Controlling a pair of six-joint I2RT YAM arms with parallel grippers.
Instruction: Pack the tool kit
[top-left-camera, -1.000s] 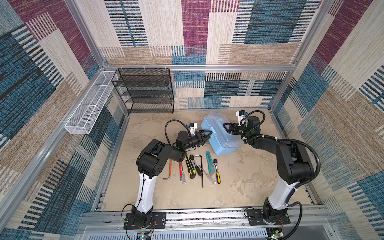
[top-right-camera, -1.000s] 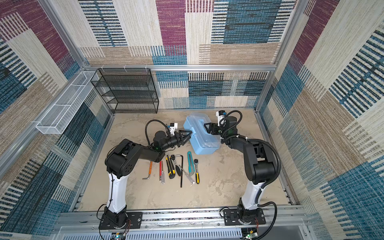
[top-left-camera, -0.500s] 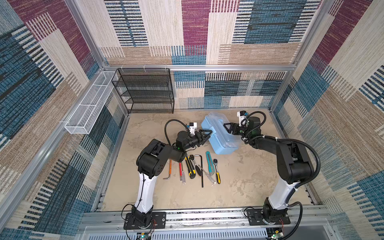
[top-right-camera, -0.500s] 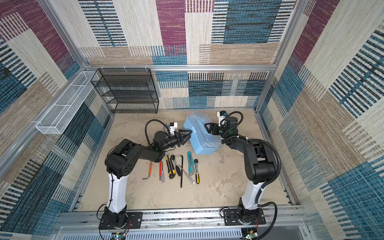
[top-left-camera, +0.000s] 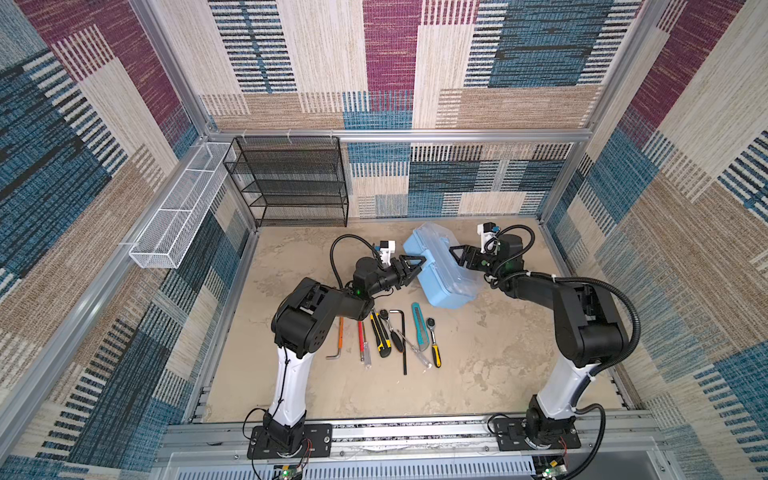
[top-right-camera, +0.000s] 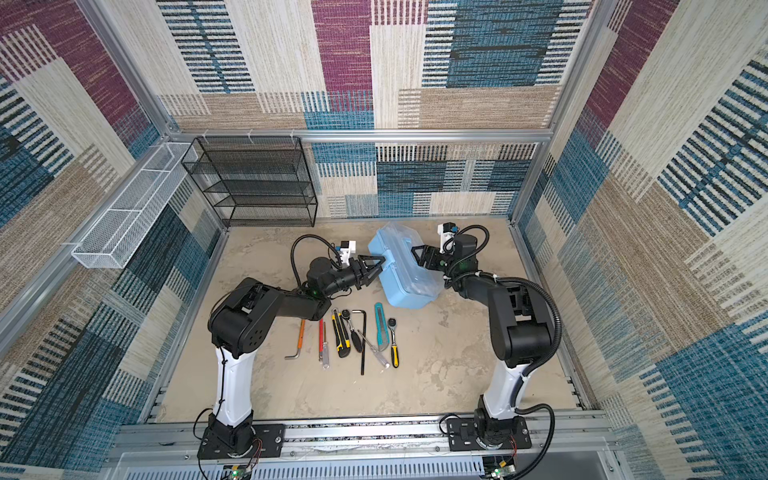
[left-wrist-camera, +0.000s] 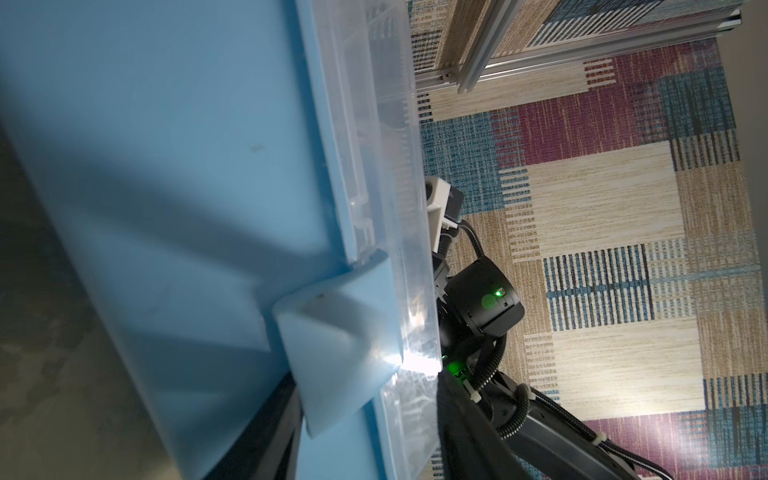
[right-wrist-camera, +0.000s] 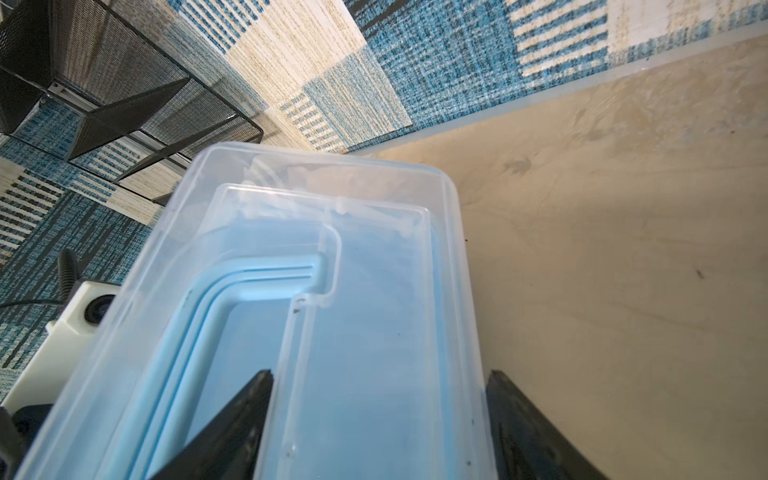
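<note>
Bimanual cell seen from above, early in the packing. At far left a white wire basket hangs on the wall, with a black mesh rack beside it at the back; neither belongs to the job. The left gripper reaches to the front wall of the case, its jaws about half parted around the blue latch; whether they pinch it cannot be told. In front of the case, on the bare table, the tools lie in a row: an orange-handled hex key, a red screwdriver, a yellow-and-black knife, a long black hex key, a teal knife and a yellow-handled ratchet, among others. The case sits askew near the back, its clear lid down and apparently nothing inside. The right gripper stands wide astride the lid's far rim; a firm hold cannot be confirmed. Judged so: nothing is packed yet. Opening the lid, loading every tool and closing the case all remain.
</note>
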